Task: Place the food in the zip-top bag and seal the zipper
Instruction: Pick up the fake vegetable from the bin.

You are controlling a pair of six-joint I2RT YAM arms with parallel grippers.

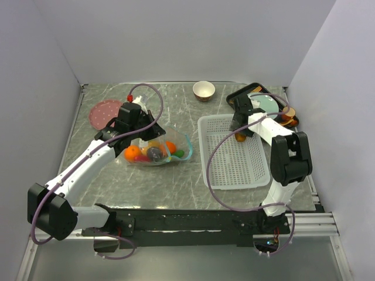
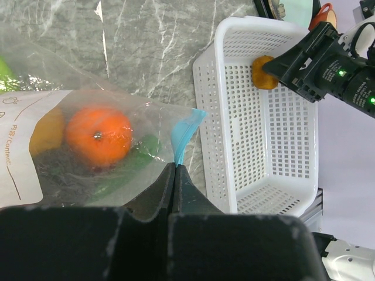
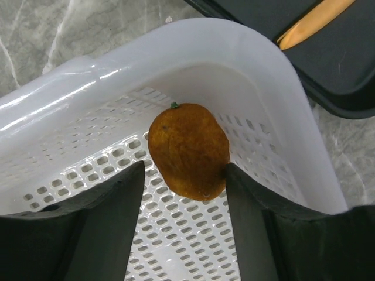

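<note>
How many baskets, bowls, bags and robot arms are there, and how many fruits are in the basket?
basket: 1
bowl: 1
bag: 1
fruit in the basket: 1
robot arms: 2, the left arm and the right arm
Total: 6

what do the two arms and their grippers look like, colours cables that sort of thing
Both arms have white link shells with black joint housings: left arm, right arm. A mauve cable loops loosely along each one. The left gripper and right gripper have matte black, wedge-shaped fingers. Small green lights glow on the right arm's black wrist housing.
</note>
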